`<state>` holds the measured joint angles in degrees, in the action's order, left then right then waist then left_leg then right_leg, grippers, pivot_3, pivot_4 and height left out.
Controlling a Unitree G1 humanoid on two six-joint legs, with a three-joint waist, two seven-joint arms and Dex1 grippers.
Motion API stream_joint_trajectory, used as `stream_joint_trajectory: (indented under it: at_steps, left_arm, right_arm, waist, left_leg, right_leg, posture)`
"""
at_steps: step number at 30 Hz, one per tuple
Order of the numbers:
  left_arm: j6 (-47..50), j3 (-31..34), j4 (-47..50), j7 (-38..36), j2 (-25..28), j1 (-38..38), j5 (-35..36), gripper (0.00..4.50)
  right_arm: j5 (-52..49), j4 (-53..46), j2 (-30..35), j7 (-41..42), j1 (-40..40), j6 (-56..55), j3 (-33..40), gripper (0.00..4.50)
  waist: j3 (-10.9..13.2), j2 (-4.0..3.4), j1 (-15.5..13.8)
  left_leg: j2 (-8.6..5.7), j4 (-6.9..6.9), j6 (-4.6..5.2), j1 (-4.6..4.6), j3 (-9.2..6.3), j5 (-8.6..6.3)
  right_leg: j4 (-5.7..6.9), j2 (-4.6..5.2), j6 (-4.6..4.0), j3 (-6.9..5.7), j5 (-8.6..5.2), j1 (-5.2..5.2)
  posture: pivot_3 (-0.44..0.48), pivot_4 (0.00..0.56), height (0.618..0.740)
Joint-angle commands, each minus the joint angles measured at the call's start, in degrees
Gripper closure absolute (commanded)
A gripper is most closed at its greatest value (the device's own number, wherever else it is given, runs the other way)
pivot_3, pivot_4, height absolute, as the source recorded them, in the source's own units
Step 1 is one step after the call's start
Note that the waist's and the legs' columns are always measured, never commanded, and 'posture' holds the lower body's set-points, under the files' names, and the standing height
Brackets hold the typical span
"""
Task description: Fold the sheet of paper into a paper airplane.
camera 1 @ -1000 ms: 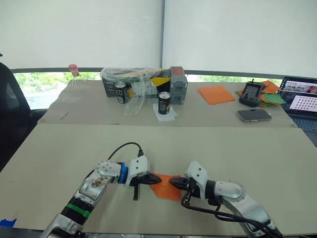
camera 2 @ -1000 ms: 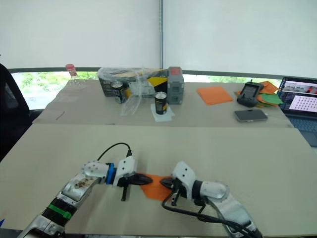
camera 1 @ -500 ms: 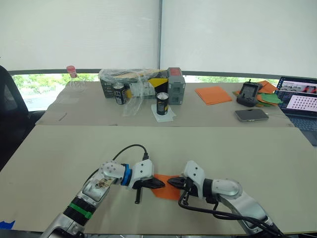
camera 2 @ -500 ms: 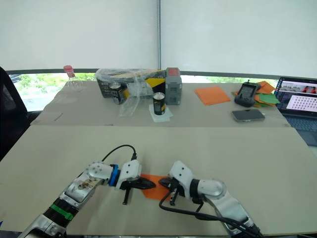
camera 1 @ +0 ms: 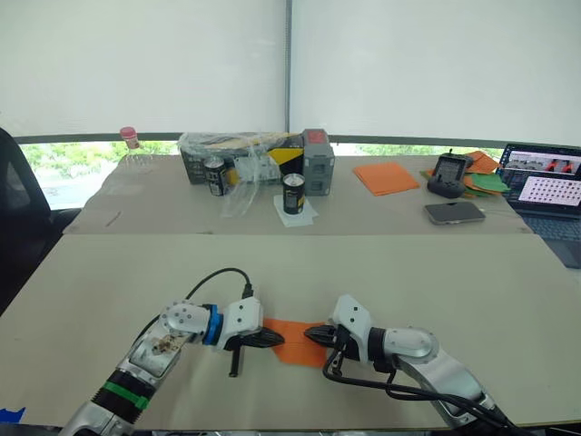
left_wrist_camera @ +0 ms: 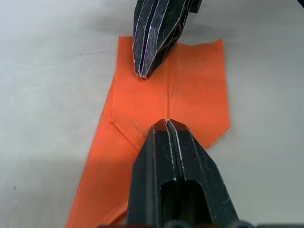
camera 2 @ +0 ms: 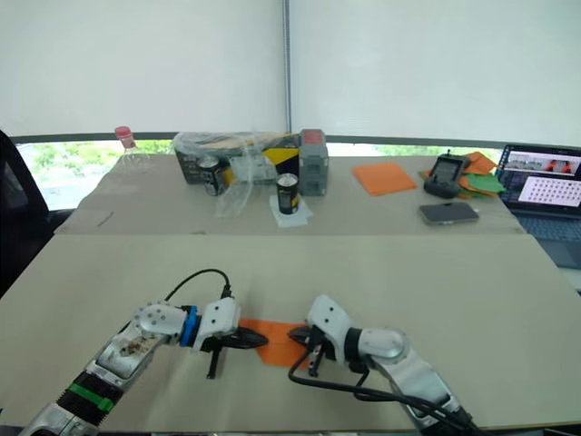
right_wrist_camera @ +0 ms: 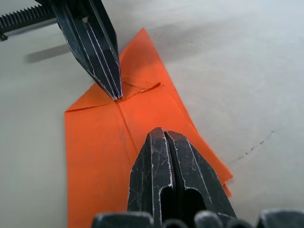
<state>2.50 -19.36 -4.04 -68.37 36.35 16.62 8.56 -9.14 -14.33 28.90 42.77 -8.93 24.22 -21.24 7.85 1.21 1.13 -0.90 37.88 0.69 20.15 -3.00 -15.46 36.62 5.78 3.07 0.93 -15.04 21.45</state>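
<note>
The sheet of paper point(camera 1: 296, 341) lies flat on the near table, bright orange, partly folded, with a centre crease and folded corners making a pointed end point(right_wrist_camera: 142, 35). My left gripper point(camera 1: 278, 340) is shut, and its tip rests on the paper's left part. My right gripper point(camera 1: 309, 334) is also shut, its tip on the paper's right part, facing the left one a short gap away. In the left wrist view the shut left gripper point(left_wrist_camera: 166, 123) points at the shut right gripper point(left_wrist_camera: 144, 73) across the paper point(left_wrist_camera: 199, 90).
The back table holds a plastic-wrapped box point(camera 1: 245, 154), two cans point(camera 1: 293, 193), a bottle point(camera 1: 132, 150), a stack of orange paper point(camera 1: 386, 177), a phone point(camera 1: 453, 212), a controller point(camera 1: 445, 173), a mixed orange-and-green paper pile point(camera 1: 487, 182) and a laptop point(camera 1: 542, 186). A black chair point(camera 1: 18, 218) stands at the left.
The whole picture has shifted as the camera moved. Both grippers stay shut with their tips on the paper, in much the same places relative to it.
</note>
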Motion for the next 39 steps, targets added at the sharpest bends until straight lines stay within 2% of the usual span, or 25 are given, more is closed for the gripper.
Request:
stream_joint_trajectory:
  at_steps: [1,4,8,11,17,19,23,27,29,31,33,37,39]
  left_arm:
    - [4.94,1.30,-6.55,-0.50,5.10,-1.99,-2.90,4.50]
    - [4.62,1.59,-5.55,-1.74,6.58,-2.56,-2.20,4.50]
    - [3.02,2.16,-5.76,-1.77,8.14,-3.10,-3.27,4.50]
    - [3.80,4.35,-4.82,-1.73,7.55,-3.25,-0.74,4.50]
    - [15.32,14.06,3.29,1.12,-0.49,-0.34,15.87,4.50]
    - [18.16,15.25,4.99,1.38,-1.35,0.12,18.02,4.50]
    - [19.53,13.24,7.63,-0.19,-0.90,-0.47,17.62,4.50]
    - [23.14,11.45,10.51,-3.05,2.50,-3.01,17.42,4.50]
    - [26.64,10.85,13.01,-5.85,6.57,-5.20,18.41,4.50]
    - [31.63,10.95,15.95,-9.07,10.82,-7.05,21.42,4.50]
    - [35.15,12.31,17.59,-10.15,12.41,-7.30,25.02,4.50]
    - [36.02,15.26,17.25,-7.15,8.97,-4.91,28.25,4.50]
    - [32.52,14.40,14.96,-4.05,5.26,-2.47,25.49,4.50]
  right_arm:
    - [2.02,3.84,0.65,-0.17,0.62,2.92,-0.89,4.49]
    - [1.96,4.37,0.31,-0.38,0.11,3.10,-0.96,4.49]
    - [1.94,4.80,0.15,-0.40,-0.20,3.08,-0.92,4.49]
    - [1.96,5.00,-0.02,-0.48,-0.27,3.02,-0.93,4.49]
    - [1.76,4.56,-0.67,-0.65,0.49,3.27,-1.05,4.49]
    - [1.88,4.58,-0.78,-0.63,0.59,3.28,-1.04,4.49]
    - [1.95,4.50,-0.81,-0.66,0.66,3.49,-0.87,4.49]
    - [2.03,4.14,-0.73,-0.78,0.89,3.78,-0.75,4.49]
    - [1.98,3.89,-0.65,-0.85,1.12,3.94,-0.65,4.49]
    - [1.89,3.76,-0.59,-0.89,1.25,4.12,-0.59,4.49]
    - [1.85,3.73,-0.59,-0.87,1.26,4.27,-0.59,4.49]
    - [1.96,3.87,-0.75,-0.85,1.12,4.48,-0.70,4.49]
    - [2.18,4.03,-0.92,-0.88,0.86,4.55,-1.07,4.49]
  waist:
    - [0.00,0.00,0.06]
    - [-0.01,-0.04,0.05]
    - [-0.06,-0.15,-0.16]
    - [-0.05,-0.17,-0.04]
    - [0.08,0.07,-0.34]
    - [0.09,0.19,-0.34]
    - [0.09,0.16,-0.15]
    - [0.11,0.14,-0.10]
    - [0.13,0.13,-0.09]
    - [0.16,0.10,-0.12]
    - [0.19,0.07,-0.25]
    - [0.19,0.12,-0.48]
    - [0.18,0.15,-0.39]
  left_leg:
    - [0.05,-0.02,0.00,-0.06,-0.01,0.00]
    - [0.43,-0.03,-0.01,-0.11,-0.01,-0.01]
    - [0.71,-0.11,0.02,-0.18,0.02,-0.03]
    - [0.75,-0.12,0.02,-0.20,0.02,-0.04]
    - [0.76,-0.09,0.03,0.07,0.02,-0.05]
    - [0.75,-0.05,0.02,0.23,0.02,-0.04]
    - [0.72,-0.08,0.02,0.30,0.08,-0.04]
    - [0.73,-0.12,0.02,0.34,0.09,-0.04]
    - [0.73,-0.12,0.02,0.38,0.10,-0.04]
    - [0.75,-0.13,0.02,0.42,0.09,-0.05]
    - [0.77,-0.13,0.02,0.43,0.07,-0.05]
    - [0.78,-0.10,0.01,0.42,0.05,-0.04]
    - [0.75,-0.09,0.01,0.43,0.07,-0.04]
  right_leg:
    - [0.00,-0.05,0.03,-0.01,-0.06,-0.06]
    - [0.01,-0.43,0.20,-0.04,-0.27,-0.08]
    - [0.08,-0.62,-0.32,-0.12,-0.25,-0.08]
    - [0.11,-0.66,-0.49,-0.13,-0.21,-0.08]
    - [0.20,-0.67,-0.54,-0.13,-0.21,0.24]
    - [0.27,-0.66,-0.64,-0.13,-0.14,0.44]
    - [0.26,-0.66,-0.68,-0.08,-0.12,0.57]
    - [0.23,-0.68,-0.69,-0.06,-0.12,0.63]
    - [0.23,-0.68,-0.70,-0.06,-0.12,0.68]
    - [0.23,-0.69,-0.73,-0.07,-0.14,0.71]
    - [0.21,-0.68,-0.74,-0.08,-0.15,0.71]
    - [0.18,-0.59,-0.74,-0.12,-0.15,0.66]
    - [0.18,-0.63,-0.75,-0.11,-0.14,0.65]
  posture:
    - [0.000,0.150,0.740]
    - [0.000,0.150,0.740]
    - [0.000,0.150,0.740]
    - [0.000,0.150,0.740]
    - [0.000,0.150,0.740]
    - [0.000,0.150,0.740]
    - [0.000,0.150,0.740]
    - [0.000,0.150,0.740]
    - [0.000,0.150,0.740]
    - [0.000,0.150,0.740]
    - [0.000,0.150,0.740]
    - [0.000,0.150,0.740]
    - [0.000,0.150,0.740]
